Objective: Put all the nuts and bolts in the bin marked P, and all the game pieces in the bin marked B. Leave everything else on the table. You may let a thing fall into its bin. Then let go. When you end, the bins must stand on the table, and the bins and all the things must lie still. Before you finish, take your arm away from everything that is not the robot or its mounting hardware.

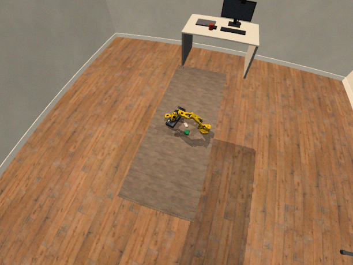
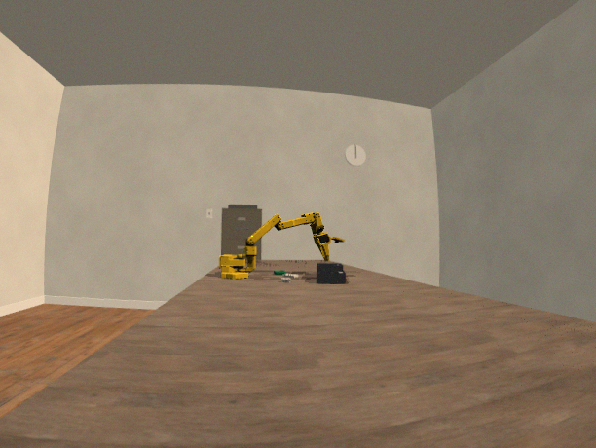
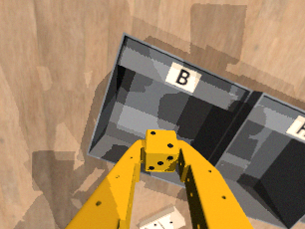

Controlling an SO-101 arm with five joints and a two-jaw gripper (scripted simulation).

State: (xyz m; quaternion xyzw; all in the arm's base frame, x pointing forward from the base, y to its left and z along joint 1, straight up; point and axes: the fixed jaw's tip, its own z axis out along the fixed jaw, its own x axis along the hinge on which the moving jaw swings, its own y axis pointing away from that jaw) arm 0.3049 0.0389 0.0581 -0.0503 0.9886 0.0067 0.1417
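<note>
Gripper (image 3: 160, 158): I see it clamped on the yellow die (image 3: 160, 150).
Bin B (image 3: 150, 107): die over near rim, interior open.

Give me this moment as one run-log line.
gripper: shut on yellow die | position: above near edge of bin B | domino: on table | next: likely release
</note>
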